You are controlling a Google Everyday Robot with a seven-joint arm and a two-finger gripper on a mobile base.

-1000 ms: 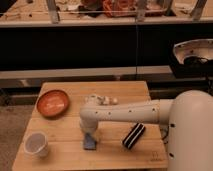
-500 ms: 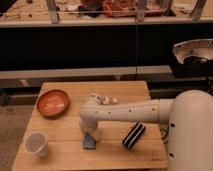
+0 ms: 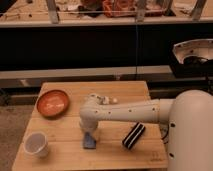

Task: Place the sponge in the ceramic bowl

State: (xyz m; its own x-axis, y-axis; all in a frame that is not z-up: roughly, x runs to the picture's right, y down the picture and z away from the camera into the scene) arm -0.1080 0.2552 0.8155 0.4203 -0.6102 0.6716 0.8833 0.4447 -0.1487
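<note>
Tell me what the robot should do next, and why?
Probably take hold of the sponge and lift it a little. The gripper is down right on it near the front edge of the table. The sponge lies on the wood, while the ceramic bowl sits apart toward the far corner, empty.

Wooden table (image 3: 60, 156), matt pale planks; ceramic bowl (image 3: 52, 103), smooth orange-red; sponge (image 3: 89, 142), soft light-blue foam; cup (image 3: 36, 144), smooth white; gripper (image 3: 90, 134), smooth white casing, down at the sponge.
</note>
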